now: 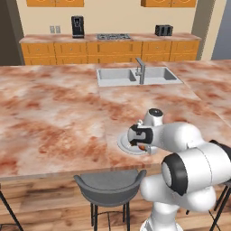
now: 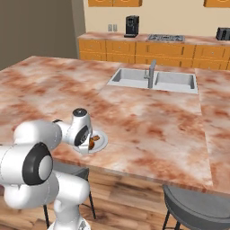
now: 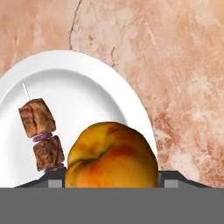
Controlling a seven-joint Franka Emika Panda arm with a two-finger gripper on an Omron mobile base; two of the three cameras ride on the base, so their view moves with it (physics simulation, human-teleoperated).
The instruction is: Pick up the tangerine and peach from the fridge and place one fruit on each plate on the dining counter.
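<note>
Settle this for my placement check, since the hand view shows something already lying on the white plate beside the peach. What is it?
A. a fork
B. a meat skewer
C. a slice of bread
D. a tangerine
B: the hand view shows brown meat chunks threaded on a thin stick, the skewer, lying on the plate left of the peach.

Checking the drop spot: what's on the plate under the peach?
In the hand view, a meat skewer lies on the white plate beside the peach held in the gripper. The peach covers the plate's near part, so that patch can't be checked.
</note>
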